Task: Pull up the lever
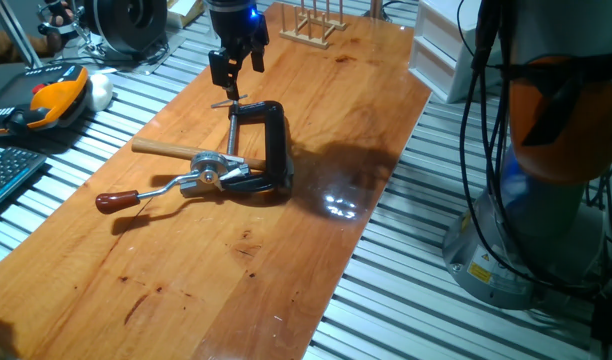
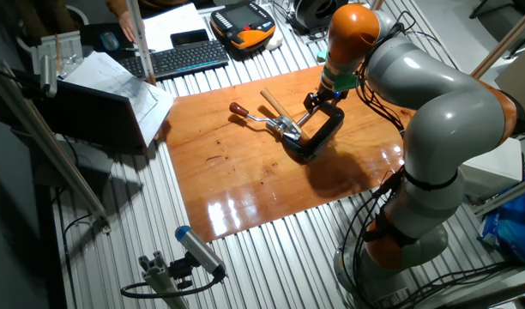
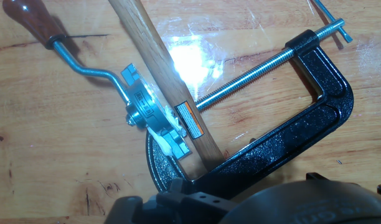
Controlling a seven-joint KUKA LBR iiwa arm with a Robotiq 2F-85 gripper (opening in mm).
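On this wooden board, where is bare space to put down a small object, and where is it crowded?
Bare wood lies between the lever's knob and the board's near end, and between the C-clamp and the wooden rack. The middle is crowded: lever, hammer handle, clamp, with the gripper above.

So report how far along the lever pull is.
Nothing looks done: the lever lies low along the table, its knob untouched. The hand hovers above the clamp's screw rod, holding nothing. Left: reach the knob, grip it, pull up.
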